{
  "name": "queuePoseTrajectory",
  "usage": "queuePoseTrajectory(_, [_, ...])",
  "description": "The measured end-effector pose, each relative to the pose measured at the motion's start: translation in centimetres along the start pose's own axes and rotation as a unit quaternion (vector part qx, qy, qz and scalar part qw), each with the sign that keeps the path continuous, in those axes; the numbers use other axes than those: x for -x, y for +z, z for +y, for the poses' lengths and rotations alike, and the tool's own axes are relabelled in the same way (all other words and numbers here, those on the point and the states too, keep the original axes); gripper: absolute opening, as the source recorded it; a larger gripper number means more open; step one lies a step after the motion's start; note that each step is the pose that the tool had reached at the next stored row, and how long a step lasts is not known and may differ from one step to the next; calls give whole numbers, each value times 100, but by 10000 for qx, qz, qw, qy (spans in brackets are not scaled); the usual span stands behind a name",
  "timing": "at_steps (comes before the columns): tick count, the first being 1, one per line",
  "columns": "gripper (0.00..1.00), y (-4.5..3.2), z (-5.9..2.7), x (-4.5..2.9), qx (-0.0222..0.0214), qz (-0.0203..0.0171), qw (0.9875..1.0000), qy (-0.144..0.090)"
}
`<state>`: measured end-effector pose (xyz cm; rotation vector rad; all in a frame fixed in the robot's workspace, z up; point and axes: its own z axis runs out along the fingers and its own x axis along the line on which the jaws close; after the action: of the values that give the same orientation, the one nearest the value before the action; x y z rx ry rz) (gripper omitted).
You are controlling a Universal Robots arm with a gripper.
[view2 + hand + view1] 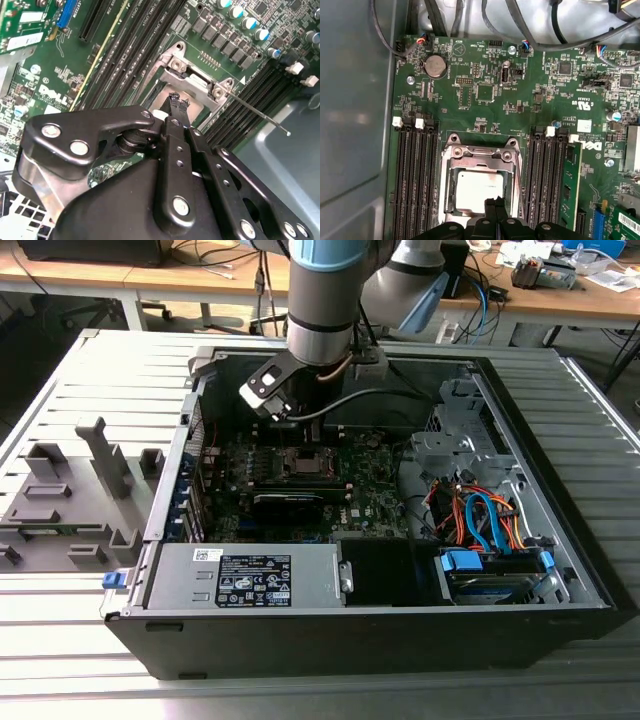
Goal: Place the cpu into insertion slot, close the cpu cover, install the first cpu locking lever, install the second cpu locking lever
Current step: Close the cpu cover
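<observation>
Hand (496, 201), fingers together, over cpu (474, 190); hides edge of cpu cover (480, 154).

Exterior view high; wrist views near insertion slot (446, 186) (192, 82)

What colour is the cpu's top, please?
The small square cpu has a pale silver-grey metal top, clearest in the first wrist view.

Lighting is bright, diffuse and overhead. The open black computer case (400, 640) holds a shadowed interior. Soft glare marks the pale grey sheet-metal wall (350, 100) in the first wrist view.
</observation>
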<state>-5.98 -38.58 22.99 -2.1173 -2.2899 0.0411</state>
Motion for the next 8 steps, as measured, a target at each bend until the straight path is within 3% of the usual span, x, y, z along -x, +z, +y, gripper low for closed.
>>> queuePoseTrajectory(8, [11,84,-68,-6,0,0,10000,0])
